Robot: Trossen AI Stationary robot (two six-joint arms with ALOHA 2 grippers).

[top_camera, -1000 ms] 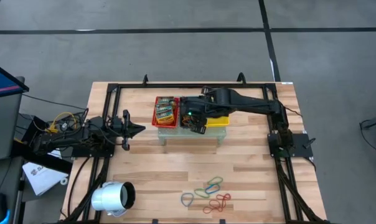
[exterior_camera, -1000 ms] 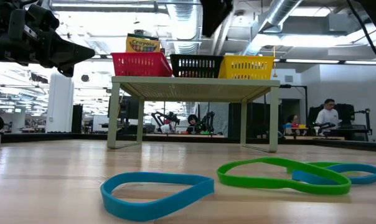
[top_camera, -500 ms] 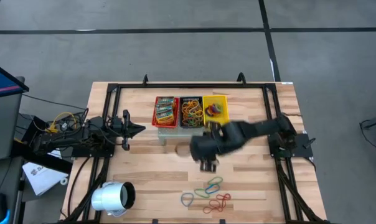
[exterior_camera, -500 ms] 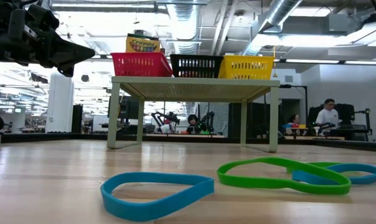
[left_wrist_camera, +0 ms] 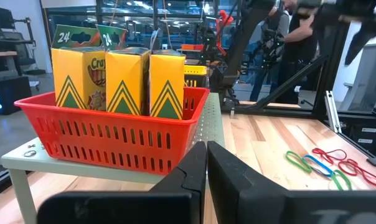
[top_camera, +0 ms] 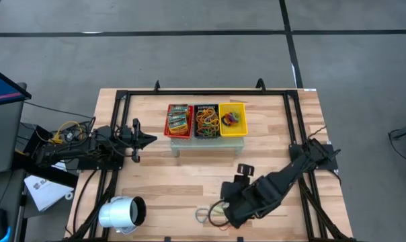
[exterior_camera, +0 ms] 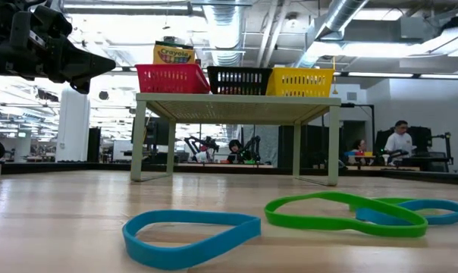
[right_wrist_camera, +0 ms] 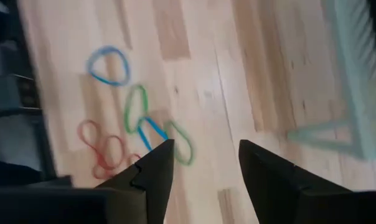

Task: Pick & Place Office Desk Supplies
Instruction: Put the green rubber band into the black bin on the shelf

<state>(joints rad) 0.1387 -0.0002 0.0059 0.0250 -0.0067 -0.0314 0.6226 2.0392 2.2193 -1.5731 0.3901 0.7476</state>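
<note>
Several loose rubber bands lie flat on the wooden table near its front edge: a blue loop (right_wrist_camera: 110, 65), green loops (right_wrist_camera: 136, 109) and red ones (right_wrist_camera: 104, 149). In the low view a blue band (exterior_camera: 191, 235) and a green band (exterior_camera: 343, 212) lie closest. My right gripper (right_wrist_camera: 203, 168) hovers open above this cluster (top_camera: 202, 215), pointing steeply down, with only bare wood between its fingers. My left gripper (left_wrist_camera: 206, 165) is shut and level at the table's left (top_camera: 146, 139). Yellow-green packets (left_wrist_camera: 122, 81) stand in the red basket (left_wrist_camera: 113, 134).
Red (top_camera: 179, 119), black (top_camera: 206, 119) and yellow (top_camera: 232, 119) mesh baskets sit on a small raised stand (exterior_camera: 236, 102) at the table's far middle. A white cylinder (top_camera: 122, 214) lies at the near left. Bare wood stretches between stand and bands. People show in the room behind.
My right gripper has swung from over the baskets toward the table's near edge and turned slightly as it went. It now hangs over the rubber bands. The bands and my left arm have stayed put.
</note>
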